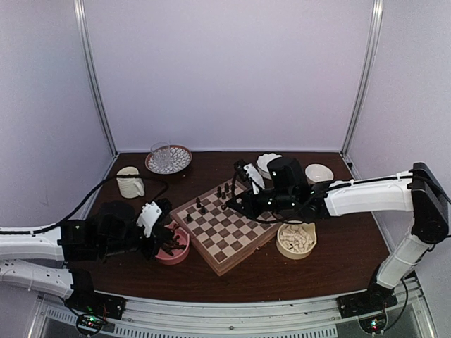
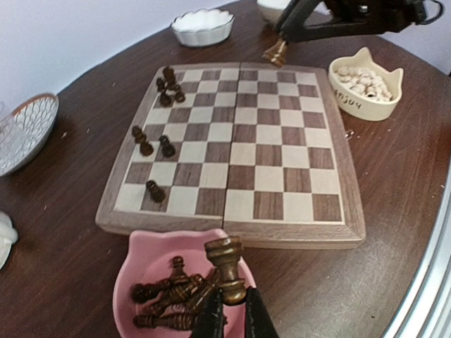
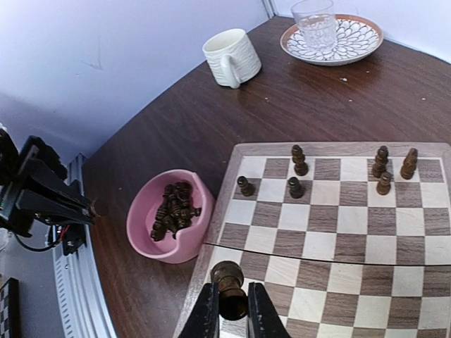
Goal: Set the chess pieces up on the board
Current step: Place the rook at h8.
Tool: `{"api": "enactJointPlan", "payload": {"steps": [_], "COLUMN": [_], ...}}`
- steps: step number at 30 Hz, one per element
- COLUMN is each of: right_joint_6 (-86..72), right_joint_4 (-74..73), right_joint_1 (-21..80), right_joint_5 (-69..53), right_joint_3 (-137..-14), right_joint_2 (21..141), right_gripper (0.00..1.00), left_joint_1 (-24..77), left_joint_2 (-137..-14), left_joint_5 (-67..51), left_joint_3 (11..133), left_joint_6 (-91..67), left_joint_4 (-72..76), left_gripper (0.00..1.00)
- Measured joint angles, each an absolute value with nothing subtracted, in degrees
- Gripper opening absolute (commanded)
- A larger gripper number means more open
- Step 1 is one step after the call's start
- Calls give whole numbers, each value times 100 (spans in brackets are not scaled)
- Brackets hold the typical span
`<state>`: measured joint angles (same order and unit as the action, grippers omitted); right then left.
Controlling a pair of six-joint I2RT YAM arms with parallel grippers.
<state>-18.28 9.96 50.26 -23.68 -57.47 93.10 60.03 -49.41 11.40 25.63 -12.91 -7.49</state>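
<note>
Top view, board: the board [image 1: 224, 229] lies cornerwise mid-table, with a few dark chess pieces [image 1: 224, 191] standing near its far-left edge.
Top view, arms: the left gripper [image 1: 163, 236] hangs over the pink bowl [image 1: 177, 256] just beside the board's near-left edge. The right gripper [image 1: 236, 199] is over the board's far side. The state of the fingers cannot be told from here.
Left wrist, grip: the fingers [image 2: 211, 318] are clamped on the head of a dark piece [image 2: 226, 260], held above the loose dark pieces [image 2: 169, 296] in the bowl.
Left wrist, axis: its long axis runs on from the fingertips, slightly tilted, with the wide base outward toward the board.
Left wrist, handling: it is probably light, stiff carved wood. The glossy finish looks slippery and the round head could roll in the pads, so the narrow stem just below the head seems the surest hold. It looks widest at its base, but could still topple if set down tilted.
Left wrist, far side: a second dark piece [image 2: 274, 53] hangs from the right gripper's tips above the board's far border, its axis roughly vertical.
Right wrist, grip: the fingers [image 3: 208, 313] are pinched together on that piece, raised clear of the squares. It is foreshortened, so which end points outward cannot be told.
</note>
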Motion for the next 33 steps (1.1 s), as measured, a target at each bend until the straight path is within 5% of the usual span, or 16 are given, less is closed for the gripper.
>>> {"api": "enactJointPlan", "payload": {"steps": [16, 33], "right_joint_6": [-1162, -718], "right_joint_4": [-119, -1549], "right_joint_1": [4941, 4012], "right_joint_5": [-840, -523], "right_joint_3": [-5948, -8812], "right_joint_2": [9185, 11821], "right_gripper": [4, 3], "left_joint_1": [5896, 5898], "left_joint_2": [-6718, -8206], "left_joint_5": [598, -388], "left_joint_3": [5057, 5839], "left_joint_6": [-2224, -2150], "left_joint_4": [-3411, -3627], "left_gripper": [0, 0]}}
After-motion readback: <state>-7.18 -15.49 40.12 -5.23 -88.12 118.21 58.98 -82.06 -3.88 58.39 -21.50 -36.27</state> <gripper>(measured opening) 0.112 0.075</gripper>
